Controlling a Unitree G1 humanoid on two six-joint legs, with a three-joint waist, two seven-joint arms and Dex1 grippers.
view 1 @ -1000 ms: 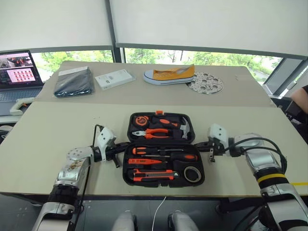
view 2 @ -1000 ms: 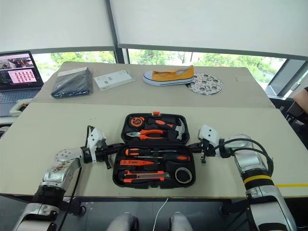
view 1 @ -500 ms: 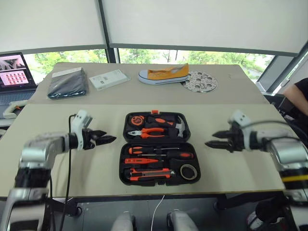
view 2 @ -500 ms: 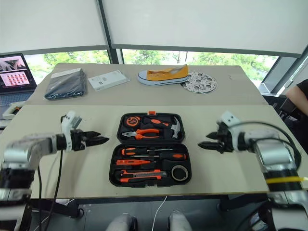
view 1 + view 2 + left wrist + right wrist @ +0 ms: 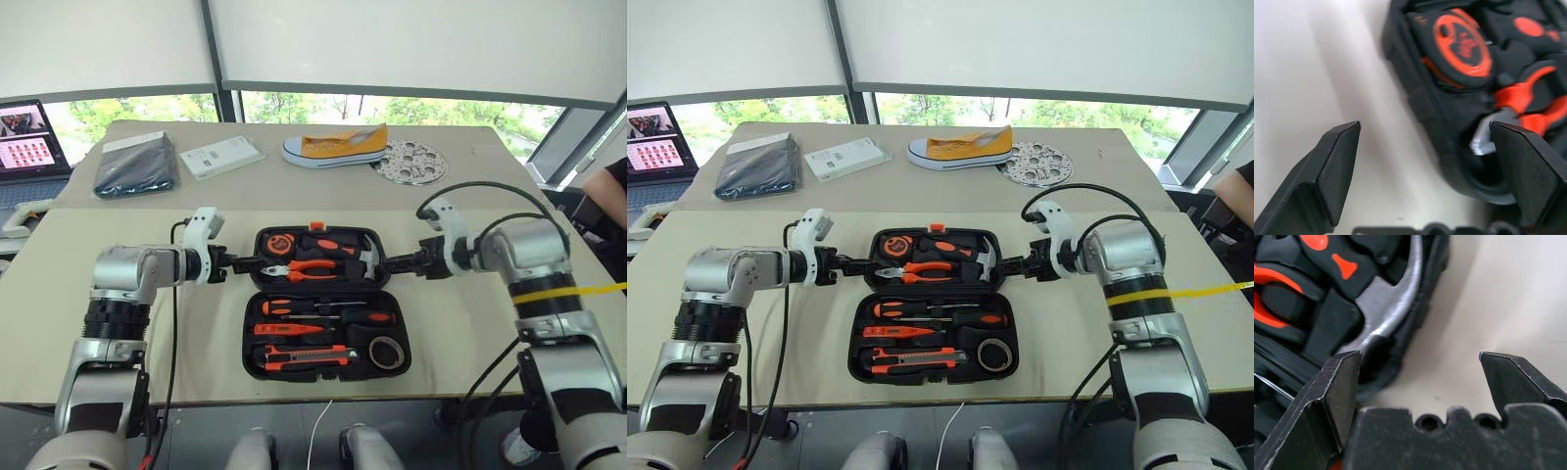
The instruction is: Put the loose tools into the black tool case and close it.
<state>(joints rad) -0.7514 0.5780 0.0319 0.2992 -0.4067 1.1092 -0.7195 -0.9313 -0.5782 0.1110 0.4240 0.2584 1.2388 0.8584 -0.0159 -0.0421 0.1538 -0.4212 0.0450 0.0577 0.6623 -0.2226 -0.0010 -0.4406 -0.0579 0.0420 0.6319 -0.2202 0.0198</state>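
Observation:
The black tool case point(image 5: 257, 294) lies open in the middle of the near table. Its near half holds two black-and-orange screwdrivers point(image 5: 328, 311), a slim orange tester point(image 5: 294, 328), an orange-black utility knife point(image 5: 304, 354) and a dark tape roll point(image 5: 390, 351). In the far half sit pliers and a hammer. My left gripper point(image 5: 247, 262) is open at the far half's left edge, its fingers point(image 5: 1332, 166) straddling the rim. At the right edge my right gripper point(image 5: 385, 262) is open too, one of its fingers point(image 5: 1334, 391) by the hammer head point(image 5: 1386, 318).
On the far table lie a yellow shoe point(image 5: 336, 147), a perforated metal disc point(image 5: 411, 162), a white box point(image 5: 223, 157) and a dark flat pouch point(image 5: 134, 164). A laptop point(image 5: 29, 132) stands at far left. A person's arm point(image 5: 605, 191) shows at the right edge.
Both grippers opened from shut beside the near half, swung out to the sides, then came in to the far half's left and right edges. The camera view shifted as well.

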